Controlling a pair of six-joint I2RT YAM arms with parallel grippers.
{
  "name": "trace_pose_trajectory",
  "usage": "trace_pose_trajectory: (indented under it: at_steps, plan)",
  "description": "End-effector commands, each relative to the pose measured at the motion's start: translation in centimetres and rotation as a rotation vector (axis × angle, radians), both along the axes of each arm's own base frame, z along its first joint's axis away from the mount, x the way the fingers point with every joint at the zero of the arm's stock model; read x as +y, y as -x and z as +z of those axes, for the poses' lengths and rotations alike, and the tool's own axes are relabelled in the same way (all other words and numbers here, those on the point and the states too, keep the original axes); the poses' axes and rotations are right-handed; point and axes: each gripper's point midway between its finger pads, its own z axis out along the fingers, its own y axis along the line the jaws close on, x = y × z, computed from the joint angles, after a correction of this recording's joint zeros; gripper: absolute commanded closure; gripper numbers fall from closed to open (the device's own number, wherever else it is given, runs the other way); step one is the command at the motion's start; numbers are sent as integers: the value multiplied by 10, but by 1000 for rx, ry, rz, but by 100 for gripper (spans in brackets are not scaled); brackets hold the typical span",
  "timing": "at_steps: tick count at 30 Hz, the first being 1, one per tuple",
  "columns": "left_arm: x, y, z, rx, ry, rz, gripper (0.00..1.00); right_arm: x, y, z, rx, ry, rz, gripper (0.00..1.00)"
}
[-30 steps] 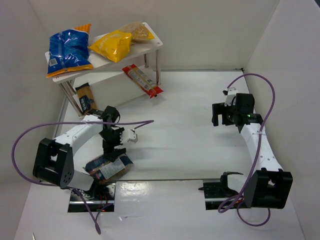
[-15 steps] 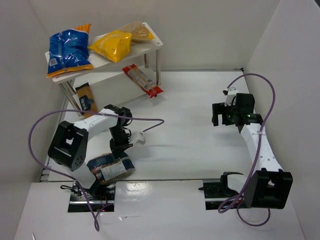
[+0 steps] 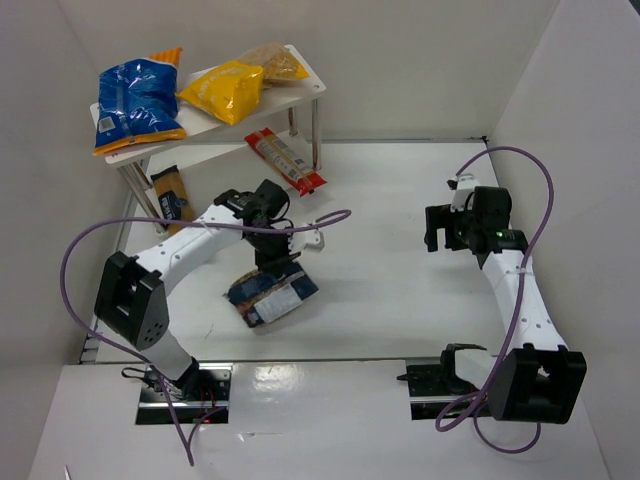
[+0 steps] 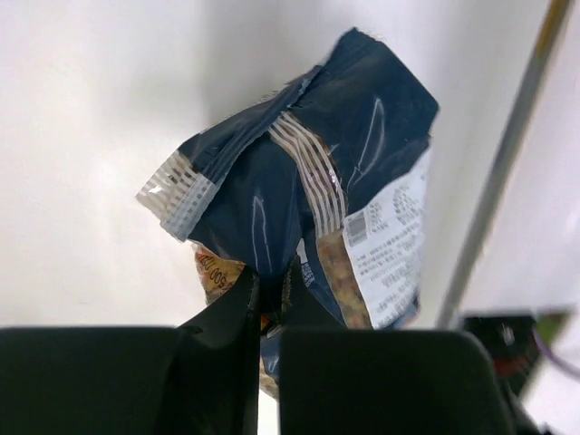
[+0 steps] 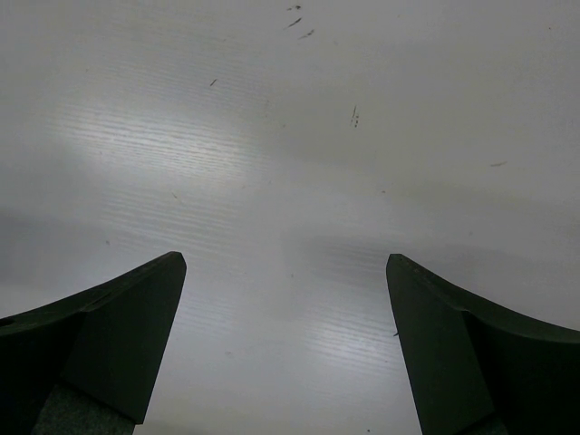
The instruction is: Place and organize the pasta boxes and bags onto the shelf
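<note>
Transport step: left gripper (image 3: 272,262) pinched the blue-label bag (image 3: 272,297) by its edge; right gripper (image 3: 440,228) spread wide, idle. Next move likely needed a carry to the shelf (image 3: 306,86) — free spot.

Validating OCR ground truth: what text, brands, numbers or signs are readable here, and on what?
None readable.
clear bag with dark blue label, held by the left gripper: barcode and fine print, too small.
big blue bag on the shelf: white label, blurred.
long red packet, long orange packet: print too small.
</note>
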Motion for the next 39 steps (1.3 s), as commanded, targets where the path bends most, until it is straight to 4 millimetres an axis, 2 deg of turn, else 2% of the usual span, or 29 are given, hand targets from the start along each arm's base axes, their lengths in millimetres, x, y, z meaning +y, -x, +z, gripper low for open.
trace_pose_trajectory:
  at_steps: [1, 2, 5, 7, 8, 10, 11, 14, 15, 17, 18, 19, 20, 21, 22, 24, 25, 26, 29, 31, 32, 34, 35, 36, 38, 39]
  plan:
    - [-47, -20, 66, -164, 235, 15, 100, -2, -8, 21, -86, 11, 0, 0]
    - [-52, -28, 81, -218, 277, 24, 100, -2, -8, 21, -86, 11, 0, 0]
    - [-61, -32, 104, -274, 365, 59, 100, 4, -8, 22, -90, -4, 34, 0]
    - [-66, -36, 111, -301, 405, 89, 100, 8, -6, 21, -88, -5, 79, 0]
    - [-66, -35, 116, -316, 421, 96, 100, 19, -3, 21, -86, -40, 134, 0]
    - [-65, -36, 109, -306, 423, 131, 100, 34, 3, 26, -98, -67, 238, 0]
    - [-66, -39, 113, -340, 439, 132, 100, 53, 8, 29, -105, -121, 334, 0]
    - [-66, -42, 119, -359, 463, 167, 100, 79, 14, 40, -141, -173, 501, 0]
    - [-68, -43, 121, -358, 475, 181, 100, 95, 19, 42, -139, -234, 570, 0]
    - [-71, -45, 132, -367, 504, 205, 100, 110, 13, 50, -163, -281, 653, 0]
    - [-71, -47, 133, -370, 506, 220, 100, 128, 18, 59, -181, -332, 734, 0]
    - [-69, -51, 142, -387, 523, 236, 100, 138, 17, 55, -165, -359, 774, 0]
    - [-65, -54, 142, -382, 523, 262, 100, 149, 14, 58, -187, -353, 816, 0]
    - [-64, -59, 149, -396, 537, 276, 100, 176, 21, 60, -182, -343, 899, 0]
    - [-60, -64, 160, -415, 561, 291, 100, 190, 23, 49, -140, -346, 934, 0]
    - [-58, -66, 165, -411, 577, 304, 100, 224, 32, 44, -130, -355, 1042, 0]
    - [-54, -72, 173, -430, 585, 316, 100, 233, 35, 40, -119, -374, 1077, 0]
    - [-53, -71, 173, -416, 595, 322, 100, 242, 35, 29, -80, -399, 1093, 0]
    - [-49, -75, 186, -422, 618, 334, 100, 274, 27, 30, -111, -398, 1174, 0]
    - [-47, -74, 190, -413, 633, 329, 100, 287, 22, 29, -131, -362, 1195, 0]
    - [-44, -77, 190, -417, 631, 340, 100, 294, 16, 36, -165, -348, 1209, 0]
    - [-42, -75, 190, -399, 637, 336, 100, 301, 5, 37, -179, -354, 1218, 0]
    - [-43, -74, 190, -394, 642, 330, 100, 305, -1, 46, -203, -357, 1228, 0]
    - [-42, -72, 188, -384, 635, 333, 100, 308, -6, 40, -179, -367, 1219, 0]
    - [-41, -70, 192, -390, 650, 316, 100, 318, -10, 50, -200, -382, 1248, 0]
    - [-41, -69, 191, -383, 645, 318, 100, 321, -15, 46, -190, -383, 1247, 0]
